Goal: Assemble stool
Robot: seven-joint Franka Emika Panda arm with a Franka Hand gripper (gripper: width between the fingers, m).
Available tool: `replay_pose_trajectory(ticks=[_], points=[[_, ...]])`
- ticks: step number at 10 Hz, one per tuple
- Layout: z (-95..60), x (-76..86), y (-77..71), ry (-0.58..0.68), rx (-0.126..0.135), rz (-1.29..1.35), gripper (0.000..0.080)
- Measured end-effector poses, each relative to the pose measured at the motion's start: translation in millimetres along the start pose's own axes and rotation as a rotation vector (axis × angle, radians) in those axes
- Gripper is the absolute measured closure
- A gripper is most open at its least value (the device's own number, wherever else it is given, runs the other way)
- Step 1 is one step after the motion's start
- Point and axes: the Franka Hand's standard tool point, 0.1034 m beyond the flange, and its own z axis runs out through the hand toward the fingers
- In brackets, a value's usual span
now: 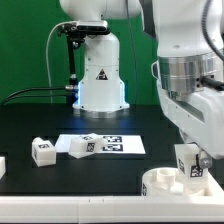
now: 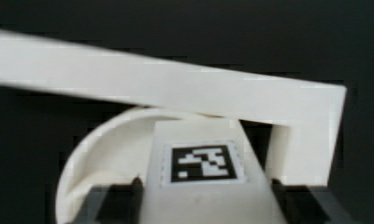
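Observation:
My gripper (image 1: 192,166) hangs at the exterior view's lower right, shut on a short white stool leg (image 1: 189,160) with a square tag on its side. The leg stands upright just over the round rimmed seat (image 1: 160,183); whether it touches the seat I cannot tell. In the wrist view the tagged leg (image 2: 205,170) fills the gap between my dark fingers (image 2: 113,203), and the seat's curved rim (image 2: 99,150) shows beside it. Two more legs (image 1: 42,152) (image 1: 76,147) lie on the black table at the exterior view's left.
The marker board (image 1: 112,145) lies flat in the middle of the table, against one loose leg. The robot's white base (image 1: 100,75) stands behind it. A white angled bar (image 2: 166,70) runs just beyond the seat in the wrist view. Another white piece (image 1: 3,165) sits at the far left edge.

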Motion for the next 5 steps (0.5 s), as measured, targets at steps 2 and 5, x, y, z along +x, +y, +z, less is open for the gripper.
replay_pose_trajectory(ticks=[2,5], points=[[-0.3,-0.3,-0.5,-0.001,0.001,0.072,0.0463],[-0.7,-0.4,-2.2,-0.035,0.030,0.382,0.0463]])
